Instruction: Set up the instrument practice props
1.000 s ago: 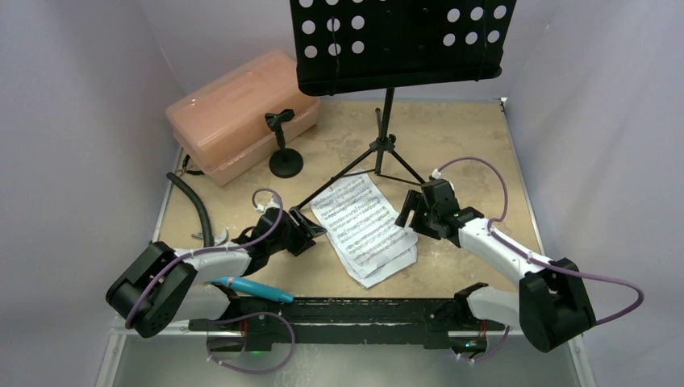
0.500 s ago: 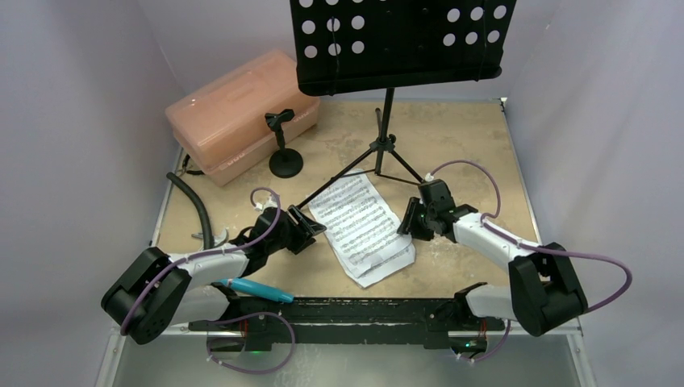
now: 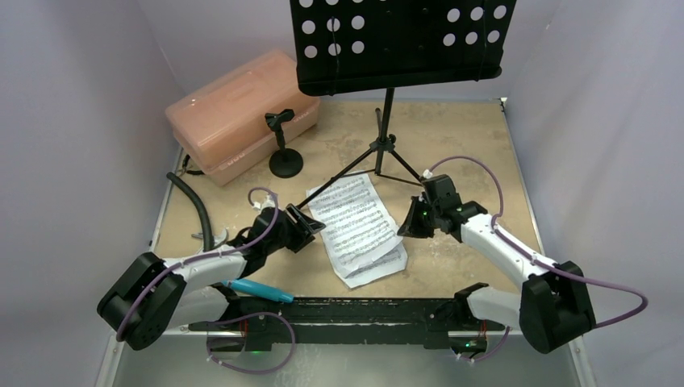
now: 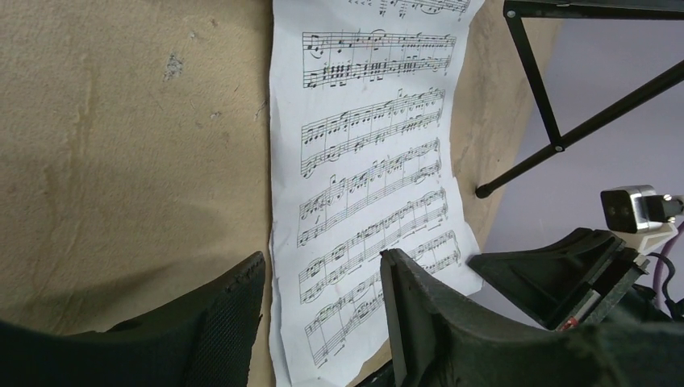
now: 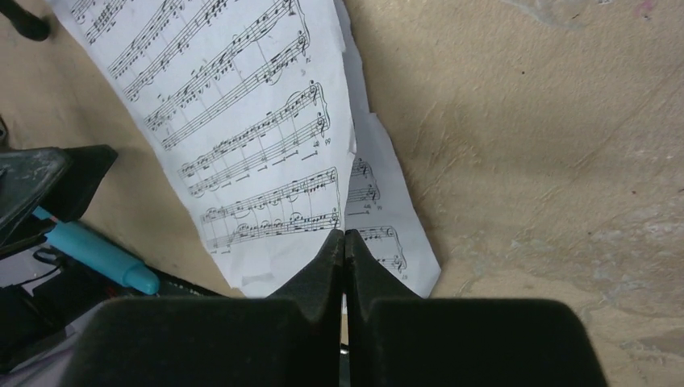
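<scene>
The two sheet-music pages (image 3: pixel 355 224) lie flat and overlapped near the middle of the counter (image 3: pixel 460 145), just in front of the tripod feet of the black music stand (image 3: pixel 385 129). The top page (image 5: pixel 242 121) is skewed over the lower page (image 5: pixel 389 238), so a strip of the lower one shows along the right side. The right tool (image 5: pixel 344 242) is at that right edge with its fingers pressed fully together, and the near corner of the top page runs in between the tips, so it has the page pinched. The left tool (image 4: pixel 323 302) sits low at the opposite, left edge, spread wide, its two fingers straddling the end of the page and gripping nothing. In the overhead view the left tool (image 3: pixel 306 219) and the right tool (image 3: pixel 411 224) flank the pages. One tripod leg ends just beside the pages' far left corner. The small black mic stand (image 3: pixel 284 153) stands upright farther back on the left, right against the front of a pink translucent box (image 3: pixel 230 109). The cyan-blue microphone (image 3: pixel 256 289) lies by the left arm's base at the near edge of the counter, well apart from its stand.
</scene>
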Controlling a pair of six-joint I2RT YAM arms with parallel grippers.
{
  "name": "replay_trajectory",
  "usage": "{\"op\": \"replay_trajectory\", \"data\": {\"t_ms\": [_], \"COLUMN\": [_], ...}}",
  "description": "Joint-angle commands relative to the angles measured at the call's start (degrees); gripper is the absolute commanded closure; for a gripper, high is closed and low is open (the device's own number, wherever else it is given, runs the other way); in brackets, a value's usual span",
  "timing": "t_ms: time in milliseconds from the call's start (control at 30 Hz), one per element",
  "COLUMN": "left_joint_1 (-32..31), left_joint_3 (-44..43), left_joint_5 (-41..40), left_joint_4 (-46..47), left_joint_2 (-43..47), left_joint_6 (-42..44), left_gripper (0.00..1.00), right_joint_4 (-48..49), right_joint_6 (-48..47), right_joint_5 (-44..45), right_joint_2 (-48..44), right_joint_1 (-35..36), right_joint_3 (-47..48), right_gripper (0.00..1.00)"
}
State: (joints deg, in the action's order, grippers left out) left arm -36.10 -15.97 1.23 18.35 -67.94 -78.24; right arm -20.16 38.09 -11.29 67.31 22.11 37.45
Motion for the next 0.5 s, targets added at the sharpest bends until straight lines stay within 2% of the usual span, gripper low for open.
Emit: {"op": "replay_trajectory", "data": {"t_ms": [0, 133, 300, 467], "left_joint_1": [-0.29, -0.27, -0.24, -0.23], "left_joint_3": [1.63, 2.49, 2.61, 2.65], "left_joint_5": [-0.40, -0.97, -3.16, -4.43], "left_joint_4": [0.20, -2.20, -7.00, -11.15], "left_joint_2": [1.53, 3.97, 7.83, 11.05], "left_joint_6": [-0.09, -0.11, 0.51, 0.76], "left_gripper": [0.47, 0.47, 0.48, 0.49], "right_joint_4": [-6.58, -10.03, -14.27, -17.86], "right_joint_6": [-2.37, -5.69, -10.62, -12.08], "right_joint_5": [-3.57, -5.53, -14.75, -20.04], "right_joint_2": [-1.38, -0.40, 2.93, 2.31], "right_joint_1": [-0.14, -0.14, -0.14, -0.14], "right_joint_3": [5.06, 7.13, 8.33, 8.82], "right_gripper": [1.00, 1.00, 1.00, 1.00]}}
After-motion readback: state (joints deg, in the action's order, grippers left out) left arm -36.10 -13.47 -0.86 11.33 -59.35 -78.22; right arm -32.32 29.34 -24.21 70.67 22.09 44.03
